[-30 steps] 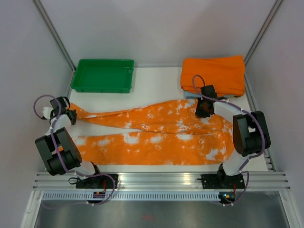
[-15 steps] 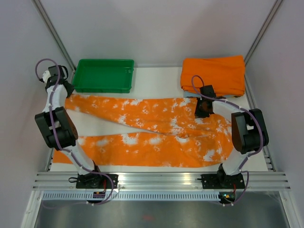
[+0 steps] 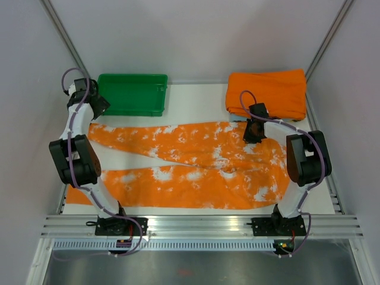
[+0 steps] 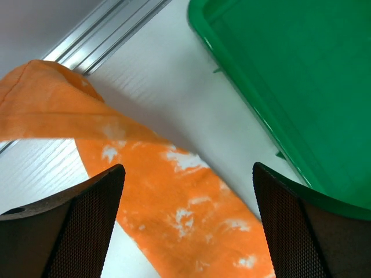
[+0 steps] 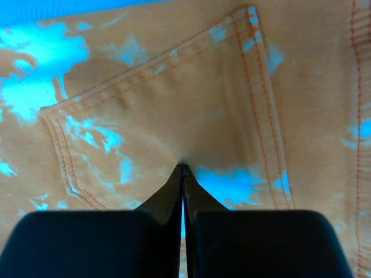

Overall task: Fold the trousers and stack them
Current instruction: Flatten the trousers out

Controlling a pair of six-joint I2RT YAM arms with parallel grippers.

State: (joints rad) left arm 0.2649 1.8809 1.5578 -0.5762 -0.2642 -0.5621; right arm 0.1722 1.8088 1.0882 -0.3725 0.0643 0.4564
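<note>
The trousers, orange with white splashes, lie flat across the table with both legs pointing left. My left gripper hovers open by the tray's near-left corner. In the left wrist view the far leg's end lies loose on the table below the open left gripper, with nothing between its fingers. My right gripper rests on the seat of the trousers. In the right wrist view that gripper is shut, its tips pressed onto a back pocket.
A green tray stands at the back left, its rim close to my left gripper. A plain orange folded cloth lies at the back right, just beyond my right gripper. Metal rails run along the near edge.
My left gripper carried the far leg's end from the near left up beside the green tray, then opened and let it go. The leg now lies straighter. My right gripper closed fully.
</note>
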